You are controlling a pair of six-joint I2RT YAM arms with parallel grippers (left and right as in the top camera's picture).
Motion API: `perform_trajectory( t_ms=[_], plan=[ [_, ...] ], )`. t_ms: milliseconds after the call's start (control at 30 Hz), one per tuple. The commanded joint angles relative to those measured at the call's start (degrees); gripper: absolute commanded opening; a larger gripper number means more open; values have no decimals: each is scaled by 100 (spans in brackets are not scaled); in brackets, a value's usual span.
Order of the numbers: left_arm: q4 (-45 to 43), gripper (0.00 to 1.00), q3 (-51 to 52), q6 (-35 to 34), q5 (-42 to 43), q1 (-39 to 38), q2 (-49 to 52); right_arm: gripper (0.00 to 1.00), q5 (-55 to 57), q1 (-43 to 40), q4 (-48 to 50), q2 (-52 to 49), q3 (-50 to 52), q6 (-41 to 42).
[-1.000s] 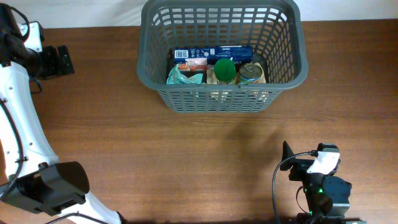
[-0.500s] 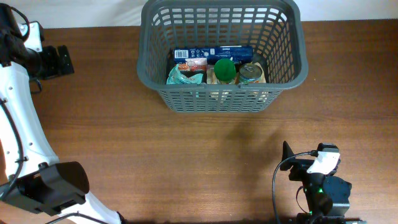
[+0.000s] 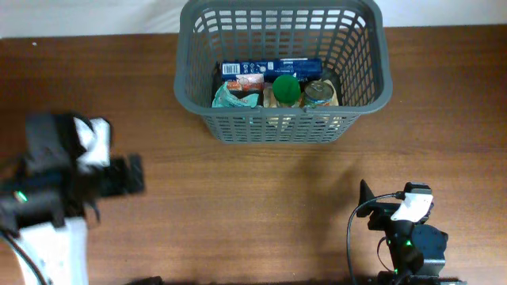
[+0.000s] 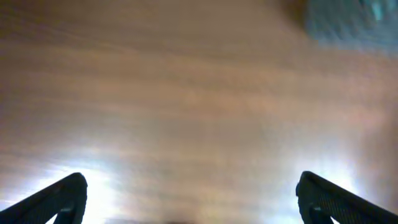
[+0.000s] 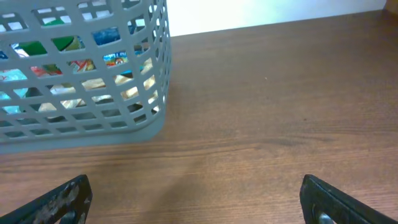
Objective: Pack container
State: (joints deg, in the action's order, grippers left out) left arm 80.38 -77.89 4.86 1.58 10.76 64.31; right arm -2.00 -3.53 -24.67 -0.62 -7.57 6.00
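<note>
Black left gripper [image 4: 191, 186]: jaws set wide, one tip in each lower corner of the left wrist view, nothing held. Only bare wooden surface [image 4: 186, 93] lies between and beyond the tips. This view is blurred; a grey-blue smear in its upper right corner cannot be identified. In the overhead view the left arm [image 3: 55, 170] is also blurred. It sits over the left part of the surface, with the gripper pointing right, well apart from the basket [image 3: 277, 127].

Right gripper [image 5: 196, 186]: jaws set wide, nothing held, tips in the lower corners of the right wrist view. Bare surface lies between them. The basket's rounded near corner stands ahead and to the left, apart from the tips. In the overhead view the right arm [image 3: 408, 233] sits at the near right edge of the surface, well apart from the basket.

Basket: dark grey plastic with lattice walls. It stands upright at the far centre of the surface. Contents:
- blue packet [image 3: 269, 67], lying across the floor behind the other items
- teal pouch [image 3: 234, 96], at the left
- green cap [image 3: 286, 89], in the middle
- can [image 3: 320, 93], at the right, just beside the green cap
</note>
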Motion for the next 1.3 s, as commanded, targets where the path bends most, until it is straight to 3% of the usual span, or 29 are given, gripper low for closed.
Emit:
perform_trajectory(
  t_ms=[0,167,400,500,633,900,1133,1267],
  plan=[
    [125,99,772,-33,-203,-225,-374,99,-31,57,7,44,44,4],
    [-398,99,804,-33,-286,-225,-614,99,-33,57,7,44,44,4],
    [-3495,100,1045,-33,-133,-463,-1528,99,-33,57,7,44,44,4],
    [-4524,100,1569,-35,-125,-699,-2057,99,-33,57,7,44,44,4],
    [-5622,99,3167,-35,-90,-940,-3115,99,-33,57,7,44,44,4],
    [-6470,99,6037,-35,-92,-1073,-5187,99,-33,57,7,44,44,4],
    [-6686,99,7226,-35,-92,-1071,-6382,99,-33,57,7,44,44,4],
    [-6706,99,7375,-33,-96,-1071,-6404,99,-33,57,4,44,44,4]
  ],
)
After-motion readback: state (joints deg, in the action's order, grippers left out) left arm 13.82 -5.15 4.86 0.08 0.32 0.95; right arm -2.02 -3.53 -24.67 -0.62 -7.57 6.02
